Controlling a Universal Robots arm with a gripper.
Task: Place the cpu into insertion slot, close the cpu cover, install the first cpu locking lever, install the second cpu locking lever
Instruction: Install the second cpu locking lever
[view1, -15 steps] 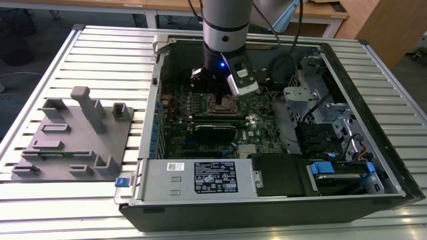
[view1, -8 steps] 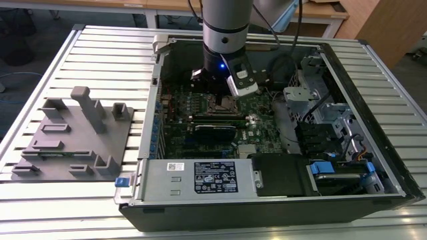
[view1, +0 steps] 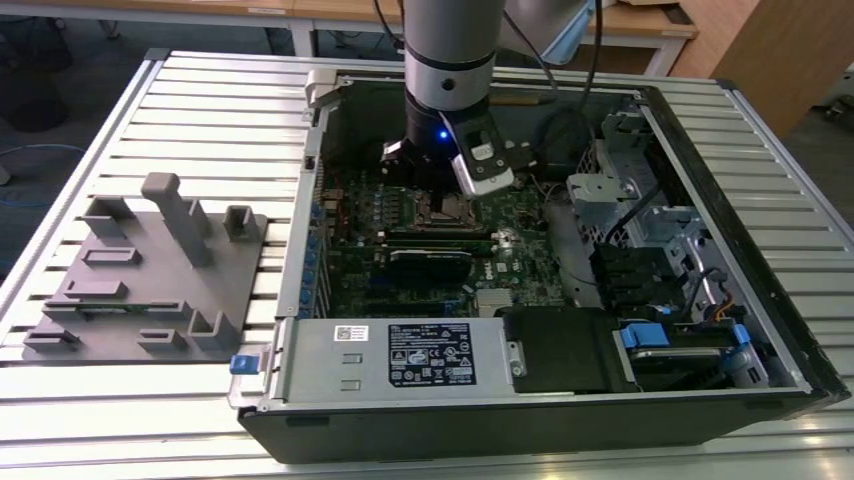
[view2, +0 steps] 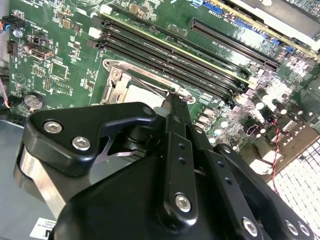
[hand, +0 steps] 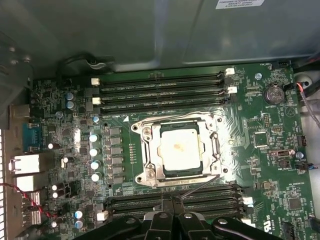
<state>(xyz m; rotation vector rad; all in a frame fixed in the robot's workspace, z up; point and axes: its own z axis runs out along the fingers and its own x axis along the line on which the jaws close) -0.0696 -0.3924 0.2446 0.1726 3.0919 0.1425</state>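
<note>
The cpu (hand: 179, 149), a silver-grey square, lies in the insertion slot (hand: 141, 176) on the green board. The cpu cover (hand: 150, 150) lies flat over it, framing it. One thin wire locking lever (hand: 202, 186) slants away from the slot's corner, and its free end reaches my fingertips. My gripper (hand: 172, 202) is shut just beside the slot, over the memory slots. In the second wrist view my gripper (view2: 175, 102) points at the slot's edge, with the cpu (view2: 142, 95) partly behind it. In the exterior view my gripper (view1: 447, 200) hangs low inside the open computer case over the insertion slot (view1: 434, 213).
Long black memory slots (hand: 160, 90) run on both sides of the socket. The case walls (view1: 694, 200), a drive cage (view1: 607, 195) and the power supply (view1: 400, 355) surround the board. A grey fixture block (view1: 147, 270) stands on the slatted table at the exterior view's left.
</note>
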